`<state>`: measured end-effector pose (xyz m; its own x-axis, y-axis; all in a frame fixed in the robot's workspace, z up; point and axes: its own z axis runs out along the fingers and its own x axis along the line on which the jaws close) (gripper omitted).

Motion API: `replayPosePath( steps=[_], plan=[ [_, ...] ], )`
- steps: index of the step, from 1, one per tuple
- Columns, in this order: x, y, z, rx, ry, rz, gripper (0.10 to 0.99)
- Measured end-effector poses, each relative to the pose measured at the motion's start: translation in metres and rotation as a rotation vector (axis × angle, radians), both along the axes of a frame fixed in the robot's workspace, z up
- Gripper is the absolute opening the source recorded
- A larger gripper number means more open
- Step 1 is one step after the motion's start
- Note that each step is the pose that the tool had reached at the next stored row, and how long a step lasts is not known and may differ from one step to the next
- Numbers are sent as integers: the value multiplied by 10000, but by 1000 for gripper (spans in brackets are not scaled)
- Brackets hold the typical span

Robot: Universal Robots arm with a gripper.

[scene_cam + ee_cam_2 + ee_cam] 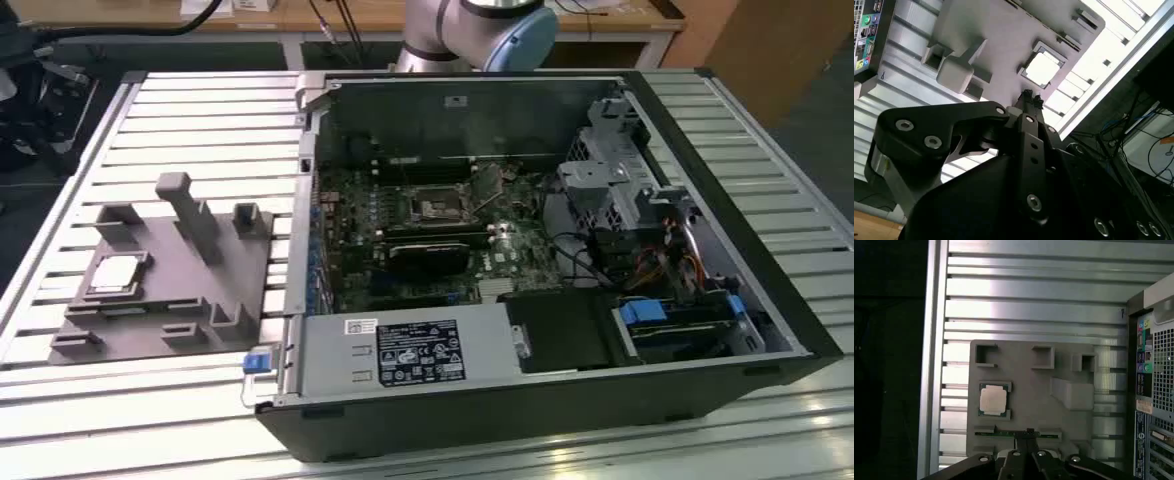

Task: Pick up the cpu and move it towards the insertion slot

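Ribbed metal table [200, 110], seen in the exterior view, carries two things: a grey fixture [167, 295] toward the exterior view's left and an open black case [790, 310] toward its right. The arm [483, 28] rises from the far edge behind the case.

The cpu [118, 272] lies flat in a shallow recess of the fixture, silvery top up, with grey posts [183, 205] standing beyond it. In the second wrist view the cpu [1043, 67] shows as a bright square held by small corner tabs; in the first wrist view the cpu [993, 400] sits the same way in the fixture [1029, 385].

The hand [1029, 432] hangs above the fixture with its two fingers together and nothing between them. Its tips are near the cpu but apart from it, and they are not touching it. In the first wrist view they stand in front of a thin green strip [985, 432] set along the fixture's edge. The second wrist view shows the hand [1031, 97] the same way, tips closed and pointing toward the chip.

The slot [438, 207] is a small square socket on the green board [354, 225] inside the case, well apart from the cpu. A black card [427, 258] lies just nearer than it. A grey box [400, 352] fills the case's near corner.
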<state>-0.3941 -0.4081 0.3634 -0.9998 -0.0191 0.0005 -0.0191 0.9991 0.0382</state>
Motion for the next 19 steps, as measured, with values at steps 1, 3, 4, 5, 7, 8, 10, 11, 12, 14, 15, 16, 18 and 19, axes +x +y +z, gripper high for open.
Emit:
replayPosePath(
  steps=[1, 3, 4, 5, 7, 8, 10, 11, 12, 14, 15, 16, 18, 19],
  plan=[
    [0, 0, 0, 0, 0, 0, 106],
    [0, 0, 0, 0, 0, 0, 106],
    [0, 0, 0, 0, 0, 0, 106],
    [0, 0, 0, 0, 0, 0, 106],
    [-7, 0, 1, -1, 2, 0, 106],
    [-11, 0, 0, -1, 0, 0, 106],
    [-25, 1, -1, 0, -1, -1, 106],
    [-37, 0, -2, 0, -1, 0, 106],
    [-50, 0, -2, 1, 0, 0, 106],
    [-77, 0, -2, 0, 1, 0, 106],
    [-93, 0, -3, 0, 0, 0, 106],
    [-107, 0, -3, -1, 0, 0, 106],
    [-131, 0, -6, 0, 0, 1, 106],
    [-143, 0, -6, 0, 0, 0, 106]
  ],
)
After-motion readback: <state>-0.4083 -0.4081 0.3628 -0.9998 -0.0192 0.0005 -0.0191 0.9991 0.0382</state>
